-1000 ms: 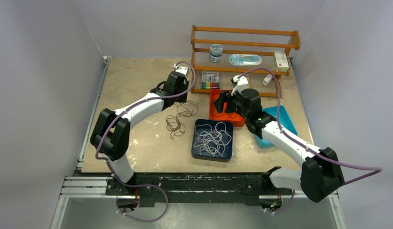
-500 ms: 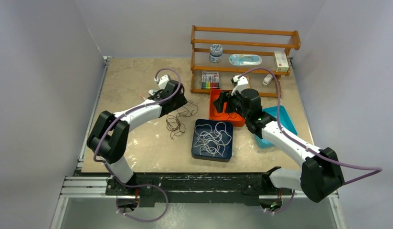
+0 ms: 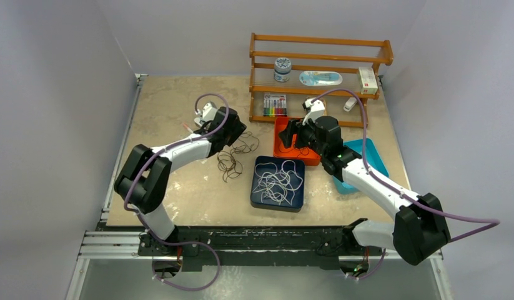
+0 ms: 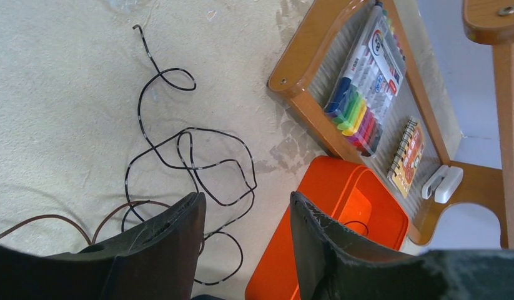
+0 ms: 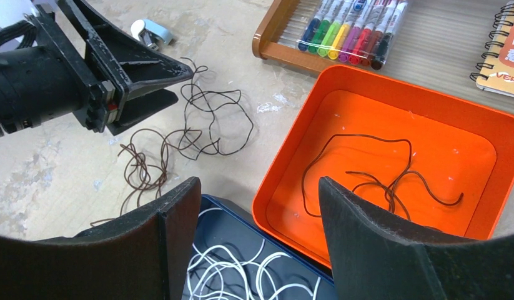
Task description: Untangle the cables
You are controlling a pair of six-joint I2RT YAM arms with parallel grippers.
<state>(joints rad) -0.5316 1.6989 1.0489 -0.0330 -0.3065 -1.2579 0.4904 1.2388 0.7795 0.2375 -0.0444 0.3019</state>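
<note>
Found the left gripper [image 3: 235, 132] left of centre in the top view, low over the table [image 3: 173, 100], jaws released and half open, grasping nothing. Saw the black cable [image 4: 139, 100] sprawled in open loops on the bare tabletop, filling the left half of the left wrist view and running down under the fingertips. Noted the brown cable [image 5: 142, 169] bunched just beside it, lower left in the right wrist view; could not tell whether the two crossed.

Found the right gripper [image 5: 257, 187] right of centre in the top view, poised above the left side of the orange tray [image 5: 466, 150], jaws likewise released and empty. Saw one dark cable [image 5: 385, 187] lying loosely curled on that tray's floor. Saw the white cables [image 3: 276, 181] heaped in the dark blue tray [image 3: 276, 207], centre of the top view, just beside the orange one.

Noted a wooden rack [image 3: 320, 42] at the top of that view, with markers [image 4: 360, 100] and a small notebook [image 4: 409, 156] on its lowest shelf.
</note>
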